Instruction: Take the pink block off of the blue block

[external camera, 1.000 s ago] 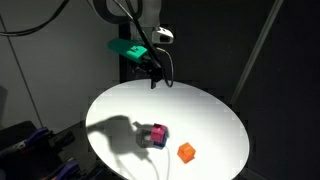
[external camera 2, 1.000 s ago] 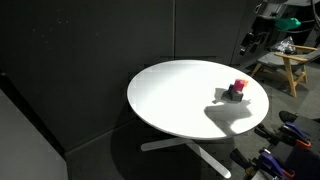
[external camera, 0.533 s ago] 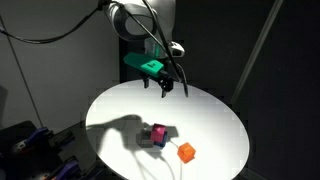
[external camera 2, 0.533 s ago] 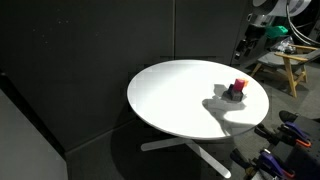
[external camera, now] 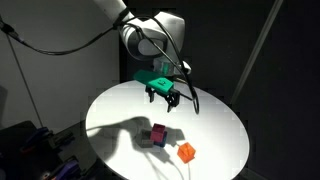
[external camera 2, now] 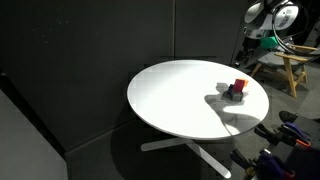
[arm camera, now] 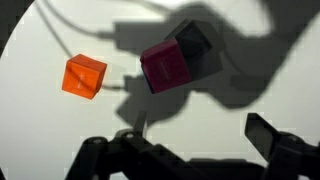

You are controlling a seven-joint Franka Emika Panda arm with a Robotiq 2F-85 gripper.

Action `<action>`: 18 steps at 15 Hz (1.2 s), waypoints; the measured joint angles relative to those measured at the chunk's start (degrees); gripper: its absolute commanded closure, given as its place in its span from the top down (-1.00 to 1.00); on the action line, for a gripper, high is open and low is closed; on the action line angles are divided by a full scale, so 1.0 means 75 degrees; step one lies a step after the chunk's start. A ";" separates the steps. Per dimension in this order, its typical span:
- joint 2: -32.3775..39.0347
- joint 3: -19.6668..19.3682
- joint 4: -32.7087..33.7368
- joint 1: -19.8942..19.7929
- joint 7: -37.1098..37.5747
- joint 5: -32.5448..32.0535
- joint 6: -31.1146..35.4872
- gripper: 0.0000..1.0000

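The pink block sits near the middle of the round white table. It also shows in an exterior view and in the wrist view. A dark block lies beside it; it is in shadow and I cannot tell its colour, but a blue block shows under the pink block. My gripper hangs open and empty above the table, behind the blocks and apart from them. Its fingers frame the bottom of the wrist view.
An orange cube lies on the table close to the pink block, also in the wrist view. The arm's shadow falls across the table around the blocks. A wooden chair is beyond the table.
My gripper has come down from above the table's far edge and moved closer to the blocks. The blocks have not moved.
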 measured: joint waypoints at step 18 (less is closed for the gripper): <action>0.0775 0.0398 0.0048 -0.0412 -0.0507 -0.0201 0.1018 1.00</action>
